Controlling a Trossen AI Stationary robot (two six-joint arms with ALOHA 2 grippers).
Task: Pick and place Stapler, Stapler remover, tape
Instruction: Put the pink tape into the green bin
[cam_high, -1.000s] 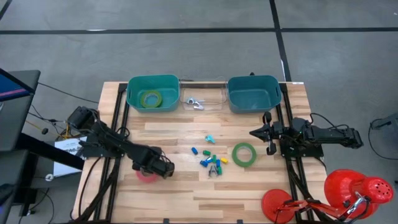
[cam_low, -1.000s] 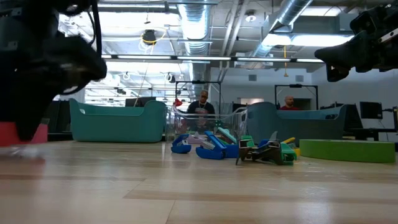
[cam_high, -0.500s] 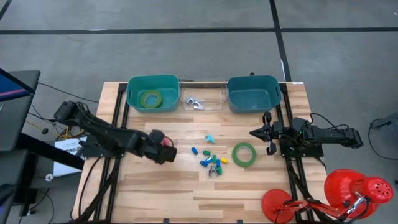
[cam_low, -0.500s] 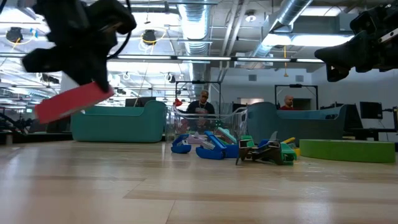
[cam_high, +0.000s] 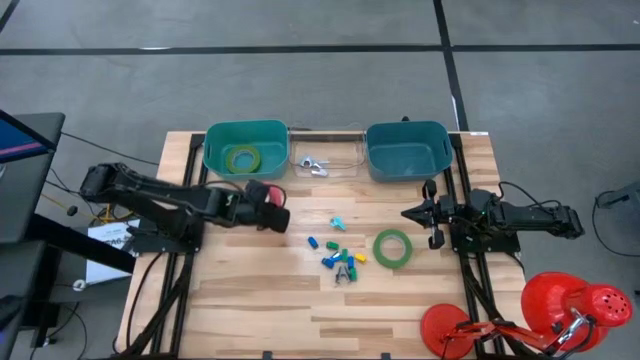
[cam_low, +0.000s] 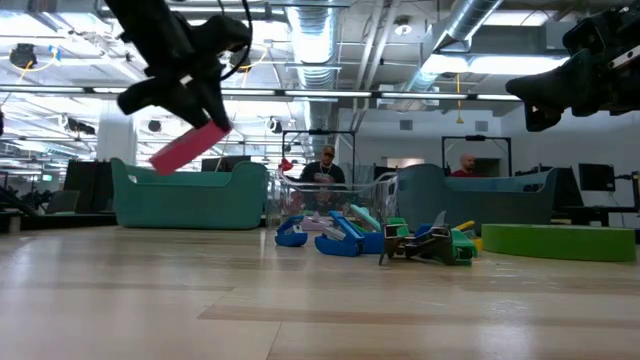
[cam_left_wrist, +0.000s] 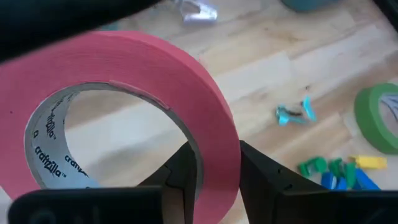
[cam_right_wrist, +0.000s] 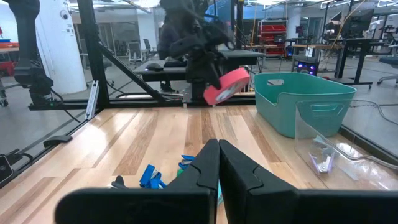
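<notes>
My left gripper (cam_high: 271, 210) hangs above the table, just in front of the left teal bin (cam_high: 213, 140), shut on a pinkish red tape roll (cam_low: 190, 148). One green tape roll (cam_high: 242, 159) lies flat in that bin, and another (cam_high: 393, 247) lies flat on the table. Small coloured staplers and removers (cam_high: 340, 258) sit in a loose heap at the table's middle. My right gripper (cam_high: 432, 215) waits shut at the right edge, holding nothing. My left gripper pinches the wall of the tape ring (cam_left_wrist: 219, 146), with one finger (cam_left_wrist: 186, 171) inside the hole and the other (cam_left_wrist: 264, 177) outside. The fingers slant down from the table's left. The roll is lifted clear of the table and hangs tilted below them.
A clear bin (cam_high: 340, 150) holding a metal remover (cam_high: 314, 165) stands between the left teal bin and the right teal bin (cam_high: 406, 150) at the far edge. Red lamp-like objects (cam_high: 560, 305) sit off the near right corner. People (cam_low: 326, 165) stand beyond the table.
My left gripper has lifted the pinkish red roll off the near-left part of the table. It has carried the roll up and toward the far edge and the left teal bin, turning as it went. The roll, flat on the table before, now hangs tilted and clear.
</notes>
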